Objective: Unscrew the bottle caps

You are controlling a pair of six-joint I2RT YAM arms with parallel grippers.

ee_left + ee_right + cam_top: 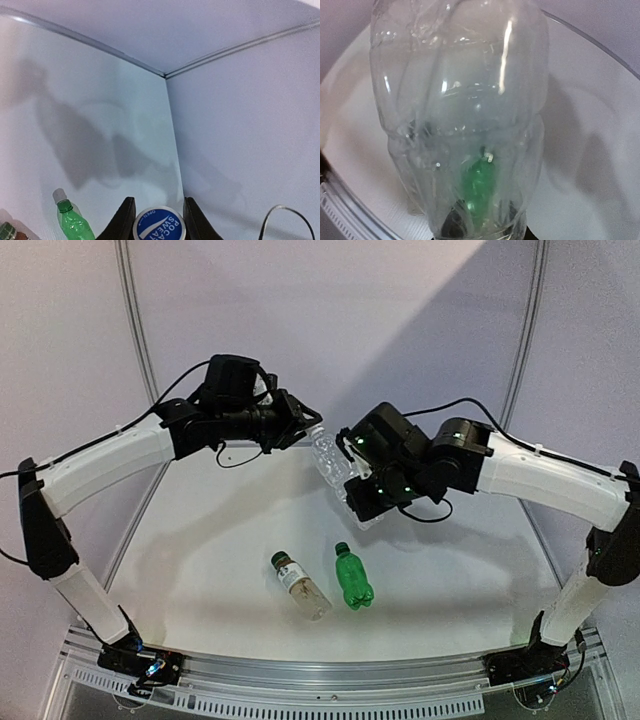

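Note:
The clear ribbed bottle (329, 459) is held in the air, tilted, between my two grippers. My left gripper (306, 428) is shut on its cap (317, 430), white-rimmed with a blue top (159, 224), which sits between the black fingers (123, 220) of the gripper (158, 201). My right gripper (352, 496) is shut on the bottle's body, which fills the right wrist view (460, 110); that gripper (485, 228) shows dimly through the plastic. The green bottle (353, 580) with its dark green cap (342, 549) and the labelled bottle (302, 588) with its dark green cap (280, 560) lie on the table.
The white table (450, 540) has a straight back rim against pale walls. The green bottle also shows low and left in the left wrist view (75, 226), and through the clear bottle in the right wrist view (480, 185). A black cable (290, 215) loops at the left wrist view's lower right.

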